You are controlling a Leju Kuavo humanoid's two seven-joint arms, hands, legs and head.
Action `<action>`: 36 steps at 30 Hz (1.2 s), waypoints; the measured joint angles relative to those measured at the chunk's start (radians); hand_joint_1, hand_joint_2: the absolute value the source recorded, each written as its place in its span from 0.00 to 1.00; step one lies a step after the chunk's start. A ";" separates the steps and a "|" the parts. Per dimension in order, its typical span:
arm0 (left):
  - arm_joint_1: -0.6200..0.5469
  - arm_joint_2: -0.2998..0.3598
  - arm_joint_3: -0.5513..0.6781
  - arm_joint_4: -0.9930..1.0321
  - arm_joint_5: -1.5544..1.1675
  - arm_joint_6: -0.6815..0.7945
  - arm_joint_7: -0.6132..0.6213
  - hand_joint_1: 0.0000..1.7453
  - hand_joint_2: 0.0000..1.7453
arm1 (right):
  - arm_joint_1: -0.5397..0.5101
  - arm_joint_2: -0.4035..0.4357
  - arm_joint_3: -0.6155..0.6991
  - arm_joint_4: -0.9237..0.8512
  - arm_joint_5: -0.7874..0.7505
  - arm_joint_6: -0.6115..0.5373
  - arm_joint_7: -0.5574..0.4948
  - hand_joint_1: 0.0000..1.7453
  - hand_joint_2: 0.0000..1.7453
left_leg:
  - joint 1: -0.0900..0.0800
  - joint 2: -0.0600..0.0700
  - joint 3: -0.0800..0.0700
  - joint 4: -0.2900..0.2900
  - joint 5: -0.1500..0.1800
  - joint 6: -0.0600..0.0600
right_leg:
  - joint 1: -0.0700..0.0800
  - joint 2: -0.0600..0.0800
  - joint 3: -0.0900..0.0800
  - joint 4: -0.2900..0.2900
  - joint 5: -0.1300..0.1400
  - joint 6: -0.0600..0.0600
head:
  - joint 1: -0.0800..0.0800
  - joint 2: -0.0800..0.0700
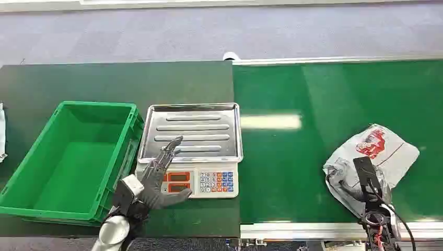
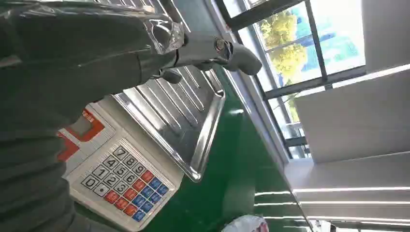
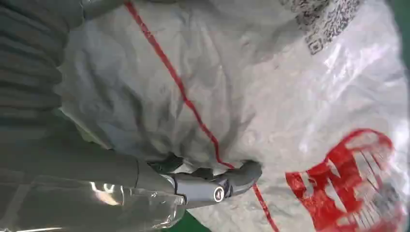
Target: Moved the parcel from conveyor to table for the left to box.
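Observation:
The parcel (image 1: pixel 384 149), a grey plastic bag with red print, lies on the green conveyor belt (image 1: pixel 303 172) at the right. My right hand (image 1: pixel 358 185) sits open on its near end; the bag bunches up around the hand. In the right wrist view the thumb (image 3: pixel 217 186) digs into the wrinkled parcel (image 3: pixel 290 87) beside a thin red line. My left hand (image 1: pixel 159 178) hovers over the front left of the scale (image 1: pixel 214 183), fingers spread and holding nothing. In the left wrist view that hand (image 2: pixel 72 63) is above the steel tray (image 2: pixel 193 121).
A green crate (image 1: pixel 94 106) stands on the dark table (image 1: pixel 104 78) at the left, next to the scale with its steel tray (image 1: pixel 190 130). The belt's metal edge (image 1: pixel 313 227) runs along the front. Grey floor lies beyond.

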 measured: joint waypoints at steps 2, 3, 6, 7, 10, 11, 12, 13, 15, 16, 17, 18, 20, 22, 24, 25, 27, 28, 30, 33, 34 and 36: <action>0.000 0.000 0.000 0.000 0.000 0.000 0.000 0.00 1.00 | -0.010 -0.003 -0.003 0.025 0.003 0.002 0.003 0.00 1.00 | 0.000 0.000 0.000 0.000 0.000 0.000 | 0.000 0.000 0.000 0.000 0.000 0.000 | 0.000 0.000; 0.000 0.000 0.000 0.000 0.000 0.000 0.001 0.00 1.00 | -0.013 -0.005 -0.003 0.031 0.005 0.003 0.006 0.00 1.00 | 0.000 0.000 0.000 0.000 0.000 0.000 | 0.000 0.000 0.000 0.000 0.000 0.000 | 0.000 0.000; 0.000 -0.002 0.000 0.000 0.000 0.000 0.001 0.00 1.00 | -0.023 -0.008 -0.007 0.051 0.008 0.009 0.010 0.00 1.00 | 0.000 0.000 0.000 0.000 0.000 0.000 | 0.000 0.000 0.000 0.000 0.000 0.000 | 0.000 0.000; 0.000 -0.002 0.000 0.000 0.000 0.000 0.001 0.00 1.00 | -0.025 -0.008 -0.010 0.056 0.010 0.009 0.010 0.00 1.00 | 0.000 0.000 0.000 0.000 0.000 0.000 | 0.000 0.000 0.000 0.000 0.000 0.000 | 0.000 0.000; 0.000 -0.003 0.000 0.000 0.000 0.000 0.001 0.00 1.00 | -0.029 -0.008 -0.014 0.066 0.011 0.010 0.010 0.00 1.00 | 0.000 0.000 0.000 0.000 0.000 0.000 | 0.000 0.000 0.001 0.000 0.000 0.000 | 0.000 0.000; 0.000 -0.003 0.000 0.000 0.000 0.000 0.001 0.00 1.00 | -0.031 -0.008 -0.016 0.068 0.011 0.010 0.010 0.00 1.00 | 0.000 0.000 0.000 0.001 0.000 0.000 | 0.000 0.000 0.001 0.000 0.000 0.000 | 0.000 0.000; 0.000 -0.003 0.000 0.000 0.000 0.000 0.001 0.00 1.00 | -0.033 -0.008 -0.017 0.071 0.014 0.011 0.011 0.00 1.00 | 0.000 0.000 0.000 0.001 0.000 0.000 | 0.000 0.000 0.001 0.000 0.000 0.000 | 0.000 0.000; 0.000 -0.003 0.000 0.000 0.000 0.000 0.001 0.00 1.00 | -0.034 -0.008 -0.017 0.072 0.016 0.012 0.013 0.00 1.00 | 0.000 0.000 0.000 0.001 0.000 0.000 | 0.000 0.000 0.001 0.000 0.000 0.000 | 0.000 0.000; 0.000 -0.003 0.000 0.000 0.000 0.000 0.001 0.00 1.00 | -0.037 -0.008 -0.017 0.075 0.020 0.014 0.016 0.87 1.00 | 0.000 0.000 0.000 0.001 0.000 0.000 | 0.000 0.000 0.001 0.000 0.000 0.000 | 0.000 0.000; 0.000 -0.003 0.000 0.000 0.000 0.000 0.001 0.00 1.00 | -0.039 -0.008 -0.017 0.075 0.022 0.018 0.018 0.97 1.00 | 0.000 0.000 0.000 0.001 0.000 0.000 | 0.000 0.000 0.001 0.000 0.000 0.000 | 0.000 0.000; 0.000 -0.003 0.000 0.000 0.000 0.000 0.001 0.00 1.00 | -0.041 -0.008 -0.017 0.076 0.025 0.020 0.019 0.98 1.00 | 0.000 0.000 0.000 0.001 0.000 0.000 | 0.000 0.000 0.001 0.000 0.000 0.000 | 0.000 0.000; 0.000 -0.003 0.000 0.000 0.000 0.000 0.001 0.00 1.00 | -0.043 -0.007 -0.017 0.077 0.026 0.023 0.019 1.00 1.00 | 0.000 0.000 0.000 0.001 0.000 0.000 | 0.000 0.000 0.001 0.000 0.000 0.001 | 0.001 0.000; 0.000 -0.003 0.002 0.000 -0.003 0.000 0.002 0.00 1.00 | -0.045 -0.006 -0.018 0.077 0.029 0.036 0.014 1.00 1.00 | 0.000 0.000 0.000 0.001 0.000 0.000 | 0.000 0.000 0.001 0.000 0.000 0.001 | 0.000 0.000; 0.000 -0.005 0.004 0.000 -0.006 0.000 0.003 0.00 1.00 | -0.051 -0.006 -0.023 0.077 0.029 0.045 0.003 1.00 1.00 | 0.000 0.000 0.000 0.001 0.000 0.000 | 0.000 0.000 0.001 0.000 0.001 0.001 | 0.000 0.000; 0.000 -0.006 0.006 0.000 -0.008 -0.001 0.005 0.00 1.00 | -0.056 -0.006 -0.030 0.077 0.029 0.055 -0.011 1.00 1.00 | 0.000 0.001 0.000 0.001 0.000 0.000 | 0.000 0.001 0.001 0.000 0.001 0.001 | 0.000 0.000; 0.000 -0.006 0.008 -0.002 -0.008 -0.001 0.005 0.00 1.00 | -0.058 -0.005 -0.036 0.076 0.029 0.061 -0.020 1.00 1.00 | 0.000 0.001 0.000 0.001 0.000 0.000 | 0.000 0.001 0.001 0.000 0.001 0.001 | 0.000 0.000; 0.000 -0.007 0.014 -0.005 -0.009 -0.001 0.005 0.00 1.00 | -0.061 -0.003 -0.045 0.075 0.029 0.071 -0.028 1.00 1.00 | 0.000 0.001 0.000 0.001 0.000 0.000 | 0.000 0.001 0.001 0.000 0.001 0.001 | 0.000 0.000; 0.000 -0.008 0.016 -0.005 -0.009 -0.001 0.005 0.00 1.00 | -0.063 -0.003 -0.047 0.075 0.029 0.076 -0.032 1.00 1.00 | 0.000 0.001 0.000 0.001 0.000 0.000 | 0.000 0.000 0.001 0.000 0.001 0.001 | 0.000 0.000; 0.001 -0.009 0.019 -0.005 -0.010 -0.002 0.005 0.00 1.00 | -0.064 0.002 -0.053 0.075 0.029 0.090 -0.045 1.00 1.00 | 0.000 0.001 0.000 0.001 0.000 0.000 | 0.001 0.000 0.001 0.000 0.001 0.001 | 0.000 0.000; 0.002 -0.012 0.024 -0.005 -0.011 -0.005 0.005 0.00 1.00 | -0.065 0.009 -0.066 0.072 0.032 0.105 -0.059 1.00 1.00 | 0.000 0.001 0.000 0.001 0.000 0.000 | 0.001 0.000 0.001 0.000 0.001 0.001 | 0.000 0.000; 0.002 -0.014 0.027 -0.006 -0.013 -0.006 0.005 0.00 1.00 | -0.065 0.011 -0.069 0.069 0.034 0.108 -0.063 1.00 1.00 | 0.000 0.001 0.000 0.001 0.000 0.000 | 0.001 0.000 0.001 0.000 0.001 0.001 | 0.000 0.000; 0.004 -0.014 0.030 -0.009 -0.017 -0.007 0.005 0.00 1.00 | -0.065 0.018 -0.074 0.064 0.032 0.124 -0.078 1.00 1.00 | 0.000 0.001 0.000 0.001 0.000 0.000 | 0.001 0.000 0.001 0.000 0.001 0.001 | 0.000 0.000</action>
